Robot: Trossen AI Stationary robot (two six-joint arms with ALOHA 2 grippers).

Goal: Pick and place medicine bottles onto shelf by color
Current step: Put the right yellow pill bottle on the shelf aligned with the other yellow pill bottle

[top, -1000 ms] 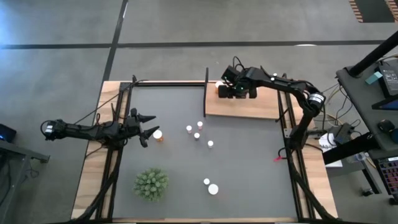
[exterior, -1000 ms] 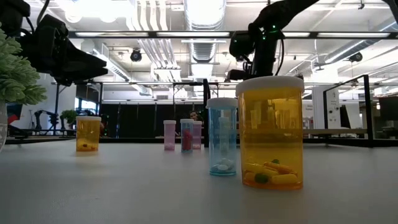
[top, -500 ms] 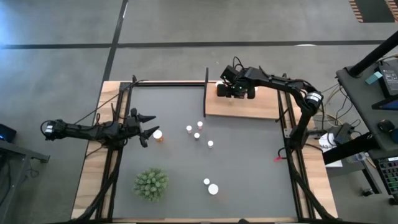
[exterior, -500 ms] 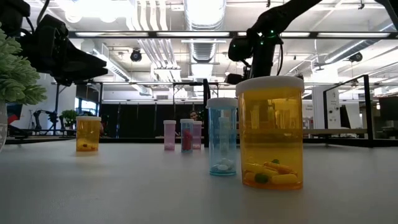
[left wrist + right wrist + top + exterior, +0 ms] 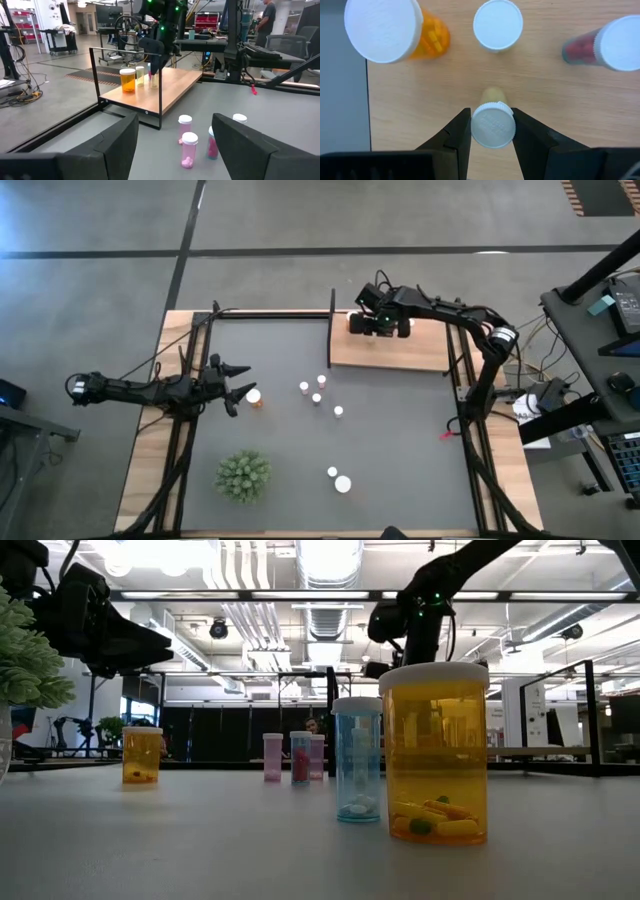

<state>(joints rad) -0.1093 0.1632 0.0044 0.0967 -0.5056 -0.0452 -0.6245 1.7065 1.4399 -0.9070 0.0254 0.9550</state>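
My right gripper (image 5: 492,131) is over the far left corner of the light-wood shelf (image 5: 420,352), shut on a yellowish bottle (image 5: 492,96). An orange bottle (image 5: 395,30), a white-capped bottle (image 5: 498,25) and a reddish bottle (image 5: 610,45) stand on the shelf beside it. My left gripper (image 5: 240,388) is open and empty over the mat's left side, next to an orange bottle (image 5: 254,396). Several more bottles (image 5: 317,398) stand on the mat. My right gripper pinches the yellowish bottle's white cap (image 5: 492,125) between its two fingers, one on each side. The fingers come from above, pointing down. The bottle is upright below them; whether its base rests on the shelf board I cannot tell.
A green spiky plant (image 5: 243,476) stands at the mat's near left. Two bottles (image 5: 340,480) stand near the front edge. A black post (image 5: 332,310) rises at the shelf's far left corner. The shelf's right half shows bare wood.
My right gripper has shifted a little toward the table's far edge over the shelf, still shut on the bottle.
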